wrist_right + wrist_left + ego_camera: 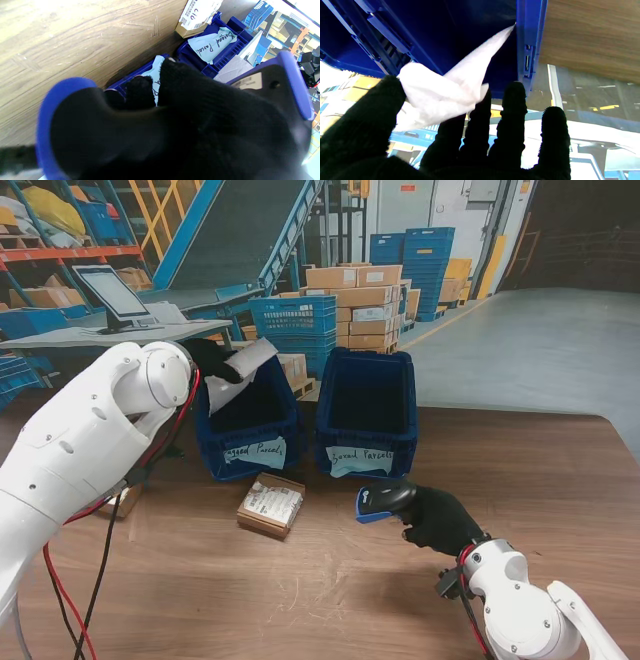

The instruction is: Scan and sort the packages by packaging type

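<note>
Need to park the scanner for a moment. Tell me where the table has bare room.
Bare wood lies right of the right robot hand out to the table edge, and nearer to me between the boxed parcel and that hand. It is crowded by the two blue bins and by the cables on the left.

The two deep plastic crates [366,408] are dark blue, each with a pale blue handwritten paper label [358,459]; the soft plastic mailer bag [238,370] is white; the flat cardboard parcel [271,505] at 7 o'clock from the crates is brown with a white printed label; the handheld scanner [383,502] is black, edged bright blue; both gloved hands [441,520] are black; the wooden table [560,480] shows brown grain.
</note>
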Action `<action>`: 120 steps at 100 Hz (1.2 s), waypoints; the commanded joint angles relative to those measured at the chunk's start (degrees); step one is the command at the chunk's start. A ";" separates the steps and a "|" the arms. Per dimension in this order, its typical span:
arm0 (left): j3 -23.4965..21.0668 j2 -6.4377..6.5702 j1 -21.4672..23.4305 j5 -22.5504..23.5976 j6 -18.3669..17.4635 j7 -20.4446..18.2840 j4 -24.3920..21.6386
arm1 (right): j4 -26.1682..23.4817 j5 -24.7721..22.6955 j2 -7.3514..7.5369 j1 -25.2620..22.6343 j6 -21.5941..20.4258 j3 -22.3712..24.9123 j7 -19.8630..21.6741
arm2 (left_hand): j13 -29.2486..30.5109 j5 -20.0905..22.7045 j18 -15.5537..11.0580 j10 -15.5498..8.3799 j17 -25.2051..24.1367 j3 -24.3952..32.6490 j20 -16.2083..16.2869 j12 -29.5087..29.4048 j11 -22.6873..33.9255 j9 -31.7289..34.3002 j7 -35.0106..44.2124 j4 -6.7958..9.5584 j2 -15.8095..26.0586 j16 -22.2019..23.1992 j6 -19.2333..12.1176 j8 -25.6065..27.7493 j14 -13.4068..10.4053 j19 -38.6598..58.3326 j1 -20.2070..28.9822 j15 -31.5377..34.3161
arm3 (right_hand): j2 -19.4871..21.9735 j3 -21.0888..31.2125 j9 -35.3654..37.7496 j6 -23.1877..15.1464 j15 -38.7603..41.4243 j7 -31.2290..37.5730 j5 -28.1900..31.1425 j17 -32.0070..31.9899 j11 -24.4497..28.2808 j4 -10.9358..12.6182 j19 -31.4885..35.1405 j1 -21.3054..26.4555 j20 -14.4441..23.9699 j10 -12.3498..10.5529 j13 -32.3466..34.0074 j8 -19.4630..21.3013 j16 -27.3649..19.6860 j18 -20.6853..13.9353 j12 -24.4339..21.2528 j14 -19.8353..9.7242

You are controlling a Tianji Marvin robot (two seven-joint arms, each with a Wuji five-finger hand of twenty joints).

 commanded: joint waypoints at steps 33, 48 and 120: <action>3.00 0.52 -2.90 3.40 1.14 -4.42 -0.56 | -0.99 0.13 -0.24 -0.74 0.13 0.48 1.03 | -4.77 -1.19 1.19 0.41 -2.63 -7.96 1.52 0.30 -2.16 -4.77 -4.33 1.39 4.64 0.47 0.46 -1.09 1.48 -3.60 -1.07 -3.01 | 2.85 5.39 0.91 -3.13 0.44 2.24 4.02 0.78 -0.48 0.50 1.67 4.98 1.34 -0.02 1.39 1.59 0.95 -0.08 0.33 0.90; 1.53 0.77 -1.57 4.20 1.27 -4.52 -2.34 | -1.16 0.08 -0.24 -0.87 0.21 0.55 1.02 | -5.03 -1.34 1.15 0.54 -2.82 -8.19 1.61 -0.42 -3.06 -5.11 -4.58 1.55 5.42 -0.04 0.27 -1.06 1.68 -4.06 -1.02 -3.72 | 2.83 5.39 0.83 -3.13 0.47 2.24 4.02 0.75 -0.51 0.48 1.63 5.03 1.35 -0.02 1.42 1.60 1.04 -0.07 0.36 0.98; -21.47 3.60 24.15 10.05 -5.71 -10.28 -28.77 | -4.83 -0.77 -0.82 -2.00 2.28 0.55 -1.62 | -11.23 -4.81 -0.03 1.28 -4.38 -10.58 -7.04 -12.94 -13.74 -11.93 -8.86 3.04 9.93 -22.35 0.05 -2.66 2.21 -18.43 -0.09 -20.91 | 2.75 5.48 0.95 -3.07 0.48 2.20 4.16 0.83 -0.55 0.45 1.66 5.04 1.36 -0.01 1.52 1.65 1.06 -0.16 0.45 0.97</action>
